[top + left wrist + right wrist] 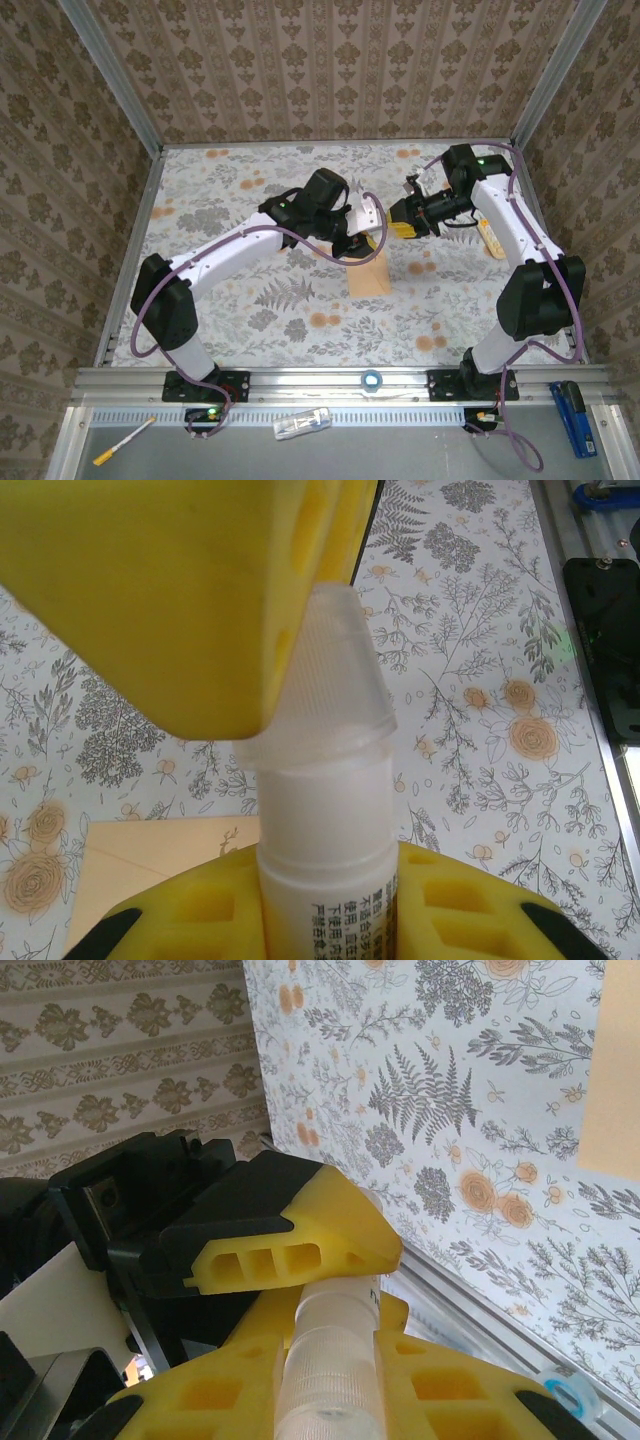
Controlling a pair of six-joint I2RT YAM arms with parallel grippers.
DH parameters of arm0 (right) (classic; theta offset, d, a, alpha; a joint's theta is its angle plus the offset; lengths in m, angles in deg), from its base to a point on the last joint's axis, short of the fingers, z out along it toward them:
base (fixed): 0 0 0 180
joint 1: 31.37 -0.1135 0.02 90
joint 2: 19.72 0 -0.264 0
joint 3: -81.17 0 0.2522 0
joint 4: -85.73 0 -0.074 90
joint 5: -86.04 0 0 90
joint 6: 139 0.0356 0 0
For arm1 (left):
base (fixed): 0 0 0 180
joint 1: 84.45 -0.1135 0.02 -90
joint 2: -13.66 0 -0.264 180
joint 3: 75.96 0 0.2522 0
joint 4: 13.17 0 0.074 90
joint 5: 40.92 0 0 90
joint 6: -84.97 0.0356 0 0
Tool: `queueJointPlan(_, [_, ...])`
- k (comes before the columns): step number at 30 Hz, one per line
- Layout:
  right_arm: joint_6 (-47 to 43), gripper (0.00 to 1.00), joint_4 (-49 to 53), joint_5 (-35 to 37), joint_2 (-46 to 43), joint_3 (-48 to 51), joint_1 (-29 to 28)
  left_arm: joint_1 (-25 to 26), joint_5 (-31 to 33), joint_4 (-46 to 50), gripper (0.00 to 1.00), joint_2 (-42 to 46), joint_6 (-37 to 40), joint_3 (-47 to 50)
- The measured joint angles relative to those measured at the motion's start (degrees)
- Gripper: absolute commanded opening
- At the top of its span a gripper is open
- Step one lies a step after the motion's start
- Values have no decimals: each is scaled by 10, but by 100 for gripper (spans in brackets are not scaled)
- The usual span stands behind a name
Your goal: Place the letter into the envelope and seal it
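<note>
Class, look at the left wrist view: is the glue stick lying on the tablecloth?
No, the glue stick is held up off the tablecloth, clamped between the yellow fingers of the left gripper.

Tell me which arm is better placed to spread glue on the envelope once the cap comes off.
Left, probably: the left gripper holds the glue stick body near the envelope, while the right gripper pinches just the cap.

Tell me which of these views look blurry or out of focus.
Left wrist view: nearest yellow fingers soft, tablecloth crisp. Right wrist view: glue stick cap slightly blurred, cloth sharp. Top view: even light, no glare, sharp.
</note>
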Motion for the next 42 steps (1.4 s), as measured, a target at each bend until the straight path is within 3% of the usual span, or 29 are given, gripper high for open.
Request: queueJointPlan(42, [-1, 26, 4, 7, -2, 4, 10, -5, -10, -1, 0, -13, 0, 0])
